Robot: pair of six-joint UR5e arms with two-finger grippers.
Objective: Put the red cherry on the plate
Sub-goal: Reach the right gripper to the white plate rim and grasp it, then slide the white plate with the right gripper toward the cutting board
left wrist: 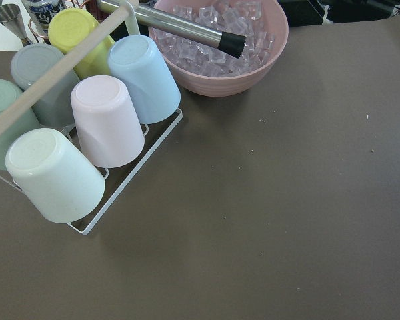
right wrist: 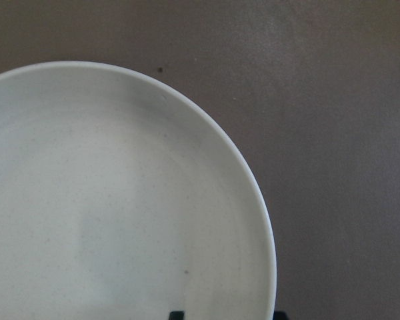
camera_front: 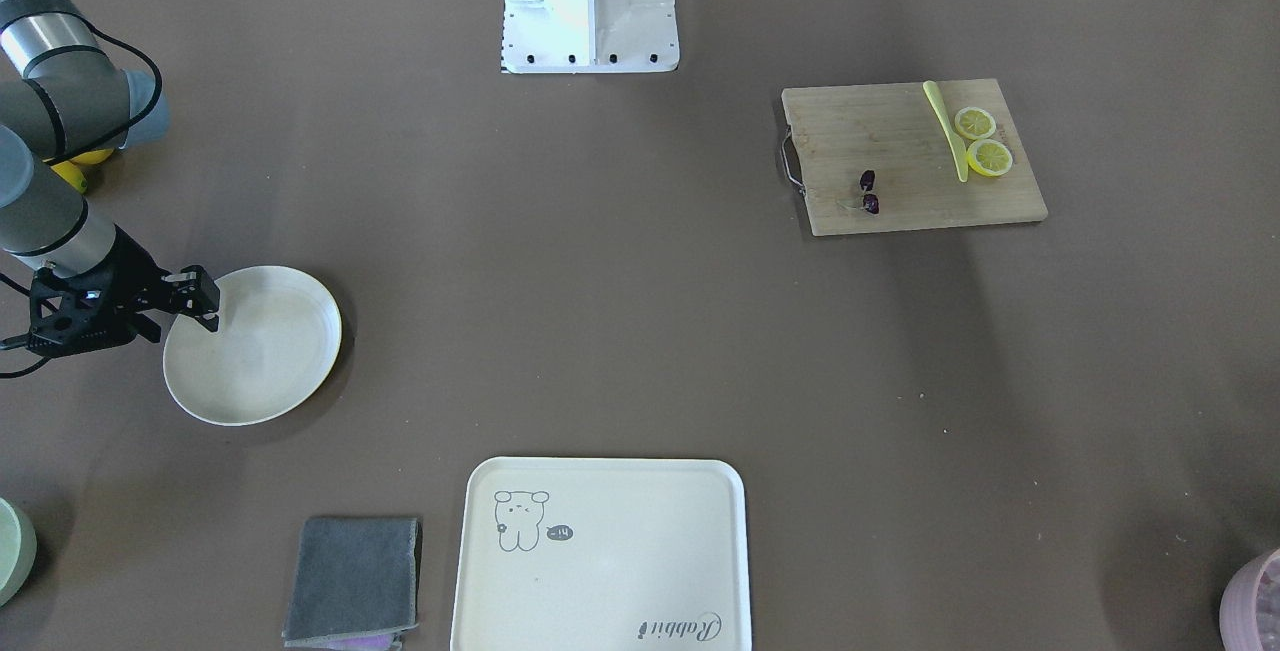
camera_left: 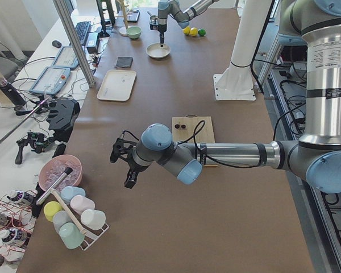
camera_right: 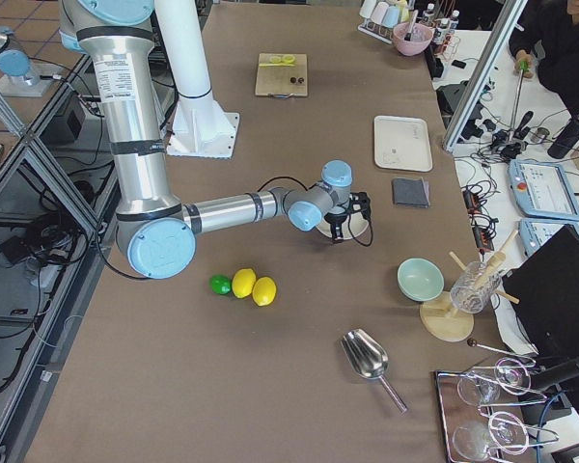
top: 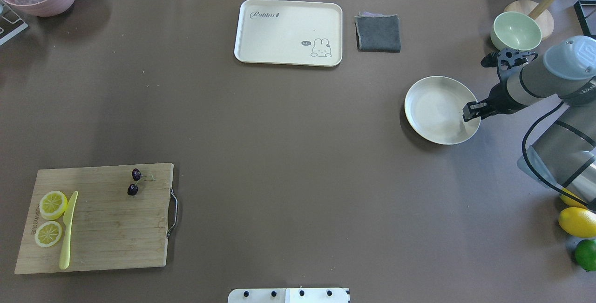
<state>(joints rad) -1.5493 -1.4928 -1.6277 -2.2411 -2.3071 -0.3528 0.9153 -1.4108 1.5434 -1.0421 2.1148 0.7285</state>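
Note:
The red cherry (camera_front: 869, 191), two tiny dark fruits on thin stems, lies on the wooden cutting board (camera_front: 900, 156) near its handle end; overhead it shows as the cherry (top: 134, 182). The round cream plate (camera_front: 255, 371) lies bare far across the table. My right gripper (camera_front: 208, 303) hangs over the plate's rim (top: 475, 124), open, with nothing held. In the right wrist view the plate (right wrist: 107, 200) fills the lower left. My left gripper (camera_left: 127, 170) hovers over bare table beyond the board's end, near the cup rack; it is open.
Two lemon slices (camera_front: 982, 139) and a yellow knife (camera_front: 945, 129) share the board. A rabbit tray (camera_front: 600, 551) and a grey cloth (camera_front: 355, 576) lie at the operators' edge. A green bowl (top: 516, 30), lemons (top: 577, 221), an ice bowl (left wrist: 220, 47) and cups (left wrist: 107, 120) stand around.

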